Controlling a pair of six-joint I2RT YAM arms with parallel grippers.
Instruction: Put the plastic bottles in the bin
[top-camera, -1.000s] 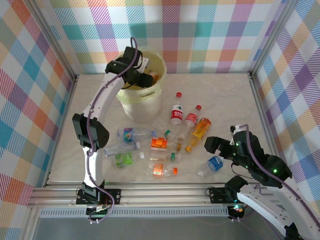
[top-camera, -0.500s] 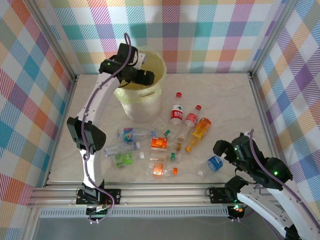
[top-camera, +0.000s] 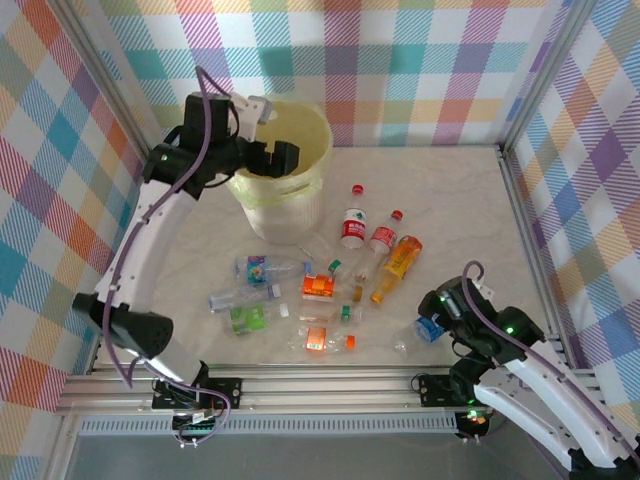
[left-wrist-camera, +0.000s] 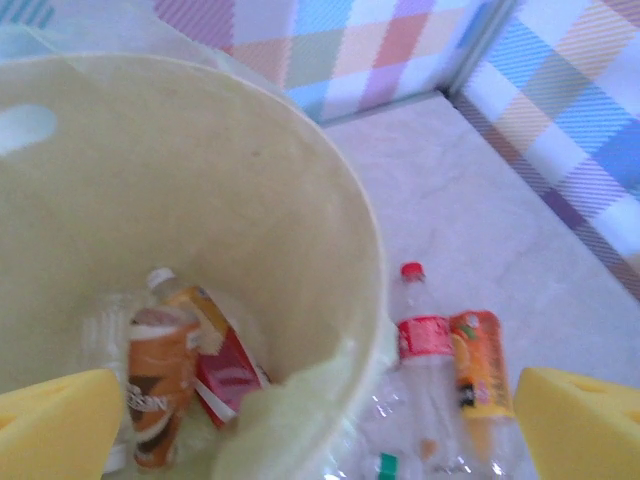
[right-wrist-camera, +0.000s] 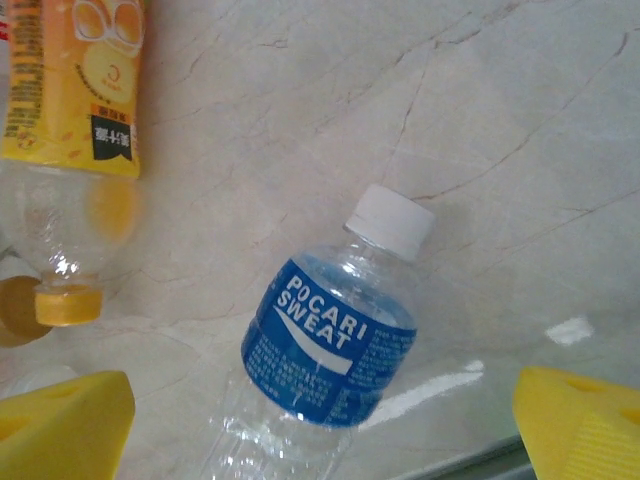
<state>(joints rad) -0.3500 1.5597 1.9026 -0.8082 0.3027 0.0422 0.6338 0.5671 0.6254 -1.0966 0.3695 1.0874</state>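
Blue-labelled bottle under empty, wide-open right fingers: may squirt off desk near edge on closing; left fingers spread, empty over bin.

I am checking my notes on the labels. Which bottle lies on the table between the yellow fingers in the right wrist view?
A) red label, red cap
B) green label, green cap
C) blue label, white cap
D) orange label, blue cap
C: in the right wrist view the bottle between the fingers of the open right gripper has a blue label and a white cap, and it lies on the table.
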